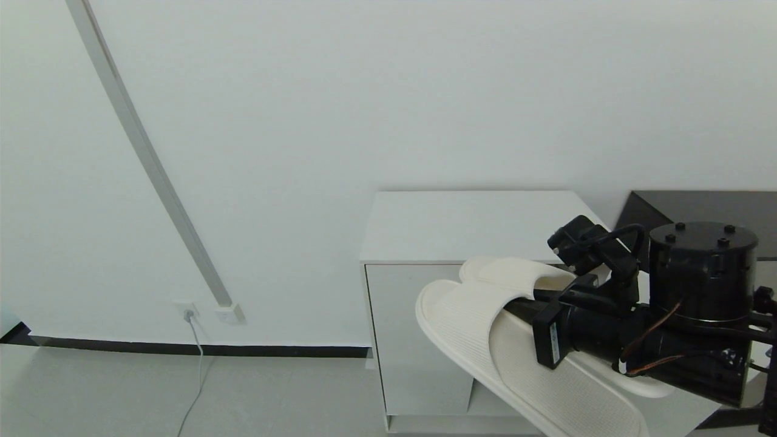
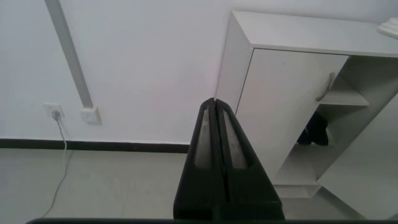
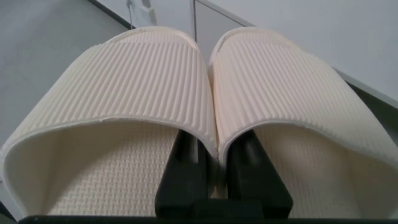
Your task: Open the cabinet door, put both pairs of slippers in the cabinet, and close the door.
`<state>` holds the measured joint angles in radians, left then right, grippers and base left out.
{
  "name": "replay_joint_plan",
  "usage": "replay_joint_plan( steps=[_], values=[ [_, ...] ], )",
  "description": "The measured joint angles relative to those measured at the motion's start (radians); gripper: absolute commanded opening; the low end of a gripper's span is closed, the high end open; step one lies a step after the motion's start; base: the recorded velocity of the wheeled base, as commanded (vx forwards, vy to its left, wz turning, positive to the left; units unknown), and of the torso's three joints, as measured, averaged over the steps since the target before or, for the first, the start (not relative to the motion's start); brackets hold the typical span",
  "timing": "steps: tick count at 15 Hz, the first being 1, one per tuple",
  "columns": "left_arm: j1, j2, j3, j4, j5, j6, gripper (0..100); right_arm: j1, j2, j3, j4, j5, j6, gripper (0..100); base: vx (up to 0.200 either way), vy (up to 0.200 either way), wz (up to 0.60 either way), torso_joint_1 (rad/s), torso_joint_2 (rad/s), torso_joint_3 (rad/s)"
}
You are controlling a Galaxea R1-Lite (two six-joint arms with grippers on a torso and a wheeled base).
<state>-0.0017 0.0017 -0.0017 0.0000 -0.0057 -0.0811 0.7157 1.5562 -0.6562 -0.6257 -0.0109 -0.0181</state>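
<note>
On your left, the left gripper [image 2: 216,106] hangs empty with its two fingers pressed together, aimed at the white wall and the white cabinet [image 2: 292,87] just right of it. Right of centre, in front of the cabinet, a pair of cream ribbed slippers [image 1: 479,328] is held off the floor, toe ends toward the cabinet. The right gripper [image 3: 214,158] reaches in from the heel side and is clamped on the two inner walls where the slippers touch, so both hang from one pinch. Treat them as light and soft. The foam will likely flex, and one slipper could slide out on a fast swing, so a hold deep under the straps is safest. The left wrist view shows you something the head view hides: open shelves right of the door panel, with a dark thing [image 2: 314,134] on the middle shelf. The right wrist view shows you the pinch itself.
</note>
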Motion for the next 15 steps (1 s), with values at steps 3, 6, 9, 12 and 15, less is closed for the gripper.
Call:
replay_joint_plan(
  steps=[3, 6, 9, 12, 15],
  values=[
    [0.0, 0.0, 0.0, 0.0, -0.001, 0.002, 0, 0.001, 0.001, 0.001, 0.0, 0.0, 0.0, 0, 0.0, -0.067, 0.0, 0.001, 0.0, -0.001],
    [0.0, 0.0, 0.0, 0.0, 0.0, 0.002, 0, 0.002, 0.004, 0.002, 0.0, 0.0, 0.0, 0, 0.0, -0.2, 0.0, -0.002, 0.0, 0.002],
    [0.0, 0.0, 0.0, 0.0, 0.0, 0.002, 0, 0.0, 0.004, 0.004, 0.001, -0.001, 0.0, 0, 0.0, -0.2, 0.0, 0.009, 0.0, 0.001],
    [-0.001, 0.0, 0.0, 0.0, 0.0, 0.001, 0, 0.002, 0.004, 0.004, 0.001, -0.001, 0.0, 0, 0.0, -0.2, 0.0, -0.001, 0.0, 0.002],
    [0.0, 0.0, 0.0, 0.0, 0.0, 0.001, 0, 0.002, 0.004, 0.004, 0.0, -0.001, 0.0, 0, 0.0, -0.2, 0.0, -0.001, 0.0, 0.001]
  ],
)
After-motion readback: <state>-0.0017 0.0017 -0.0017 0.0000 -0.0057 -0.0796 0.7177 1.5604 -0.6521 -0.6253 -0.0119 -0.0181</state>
